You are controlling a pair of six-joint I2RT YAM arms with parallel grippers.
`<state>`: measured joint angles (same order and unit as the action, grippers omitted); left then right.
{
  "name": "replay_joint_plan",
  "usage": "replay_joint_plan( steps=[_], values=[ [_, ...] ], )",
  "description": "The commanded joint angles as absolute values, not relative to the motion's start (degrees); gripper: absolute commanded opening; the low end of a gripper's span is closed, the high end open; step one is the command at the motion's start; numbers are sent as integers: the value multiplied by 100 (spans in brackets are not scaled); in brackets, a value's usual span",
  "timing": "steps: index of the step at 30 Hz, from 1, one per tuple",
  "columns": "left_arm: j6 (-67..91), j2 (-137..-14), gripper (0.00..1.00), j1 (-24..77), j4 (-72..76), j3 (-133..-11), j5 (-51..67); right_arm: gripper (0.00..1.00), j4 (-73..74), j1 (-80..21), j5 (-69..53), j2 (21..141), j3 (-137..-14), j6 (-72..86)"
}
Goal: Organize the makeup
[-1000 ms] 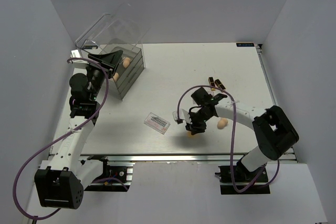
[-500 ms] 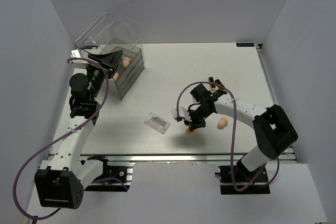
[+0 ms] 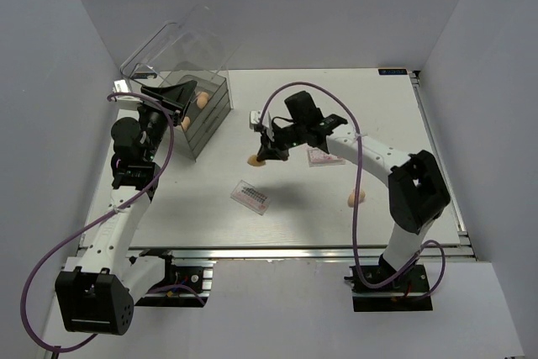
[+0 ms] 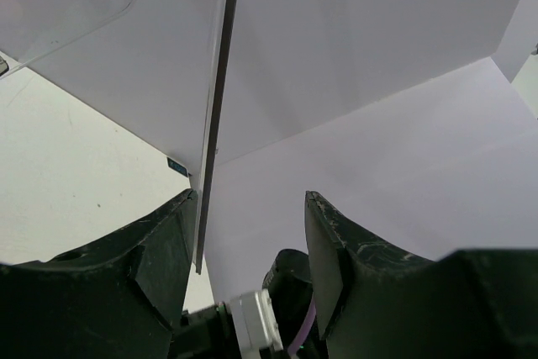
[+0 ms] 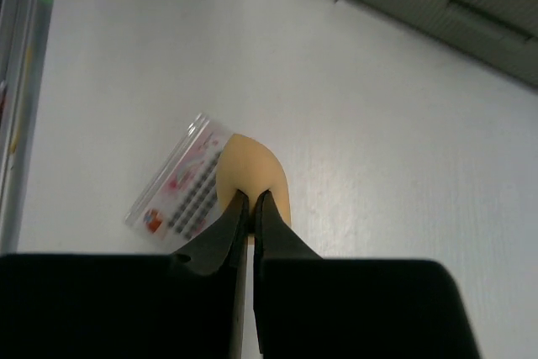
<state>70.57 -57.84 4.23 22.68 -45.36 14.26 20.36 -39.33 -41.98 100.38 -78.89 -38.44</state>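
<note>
My right gripper (image 3: 262,154) is shut on a tan egg-shaped sponge (image 3: 254,160) and holds it above the table's middle, right of the drawer box (image 3: 214,115). In the right wrist view the fingers (image 5: 249,199) pinch the sponge (image 5: 252,172) above a clear palette (image 5: 178,193). That palette (image 3: 251,197) lies at the front middle. A second palette (image 3: 323,158) lies under the right arm. Another sponge (image 3: 356,198) lies at the front right. Two sponges (image 3: 200,100) sit in the box. My left gripper (image 3: 172,92) is open and empty by the box top (image 4: 252,208). The lipstick tubes are hidden.
The box's clear lid (image 3: 172,46) stands raised at the back left; its edge (image 4: 220,65) crosses the left wrist view. The box's grey drawers (image 5: 454,14) show at the top right of the right wrist view. White walls close in the table on three sides.
My right gripper has carried the sponge from the table's front up and to the left, toward the box. The second palette has come into view. The left arm has not moved.
</note>
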Motion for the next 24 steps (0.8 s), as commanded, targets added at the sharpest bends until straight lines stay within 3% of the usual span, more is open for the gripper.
replay_joint_plan(
  steps=[1,2,5,9,24],
  values=[
    [7110,-5599,62,431,2443,-4614,1591,0,-275,-4043,-4116,10072,-7911,-2393],
    [7119,-5599,62,431,2426,-4649,1591,0,-1465,-4069,-3922,10090,-7780,-1808],
    [7102,-5634,62,431,2400,-4711,1582,0,-3227,-4245,-3210,10299,-7453,-1066],
    [7110,-5686,62,431,2399,-4816,1564,0,-3937,-4561,-2121,10853,-7812,-572],
    [7102,-5818,62,431,2250,-5018,1591,0,-6434,-5212,-1319,12743,-9289,-817]
  ],
)
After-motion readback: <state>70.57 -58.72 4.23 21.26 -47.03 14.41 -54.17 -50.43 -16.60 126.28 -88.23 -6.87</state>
